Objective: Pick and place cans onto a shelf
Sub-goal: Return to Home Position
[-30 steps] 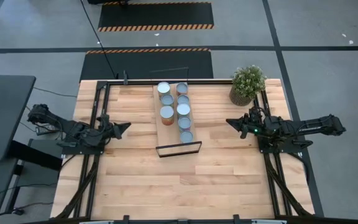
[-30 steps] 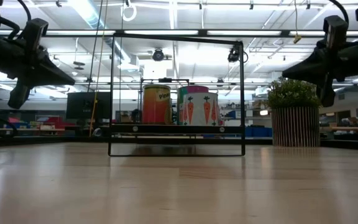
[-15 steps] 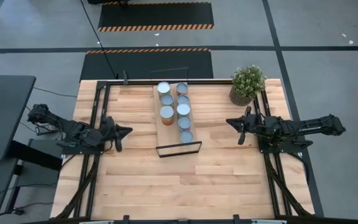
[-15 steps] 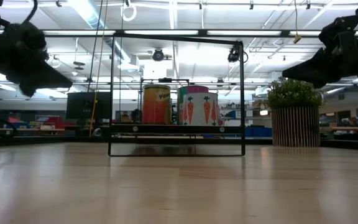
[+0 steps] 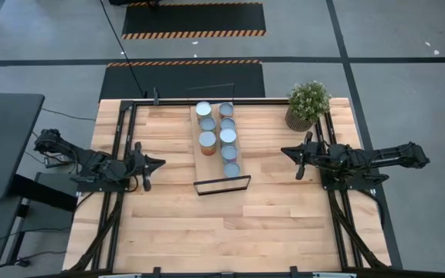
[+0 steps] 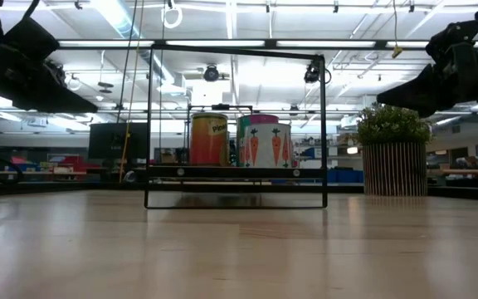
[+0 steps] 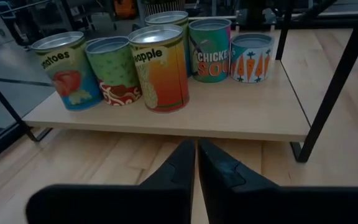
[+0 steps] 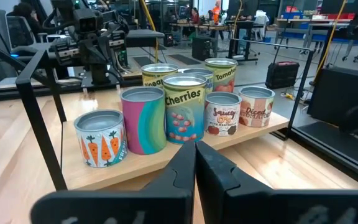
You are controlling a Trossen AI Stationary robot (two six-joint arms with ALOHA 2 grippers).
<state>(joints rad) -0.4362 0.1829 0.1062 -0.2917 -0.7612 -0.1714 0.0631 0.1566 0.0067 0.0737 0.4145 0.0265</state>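
Note:
The shelf (image 5: 210, 158), a narrow light-wood board in a black wire frame, stands on the middle of the table, running from far to near. Several cans (image 5: 208, 139) stand upright on it in two rows, also seen in the left wrist view (image 7: 160, 68) and the right wrist view (image 8: 182, 109). My left gripper (image 5: 161, 163) hovers shut left of the shelf, pointing at it, its tips (image 7: 196, 146) together. My right gripper (image 5: 283, 151) hovers shut right of the shelf, tips (image 8: 196, 148) together. Neither touches anything.
A potted green plant (image 5: 307, 104) stands at the table's far right corner, close behind my right arm. Black rails (image 5: 122, 139) run along the table's left and right sides. Bare wooden tabletop (image 5: 230, 224) lies between the shelf and the near edge.
Both grippers have rolled about their own pointing lines while staying in place, the left one more than the right. Each wrist's side part now points toward the near edge. The shelf and cans have not moved.

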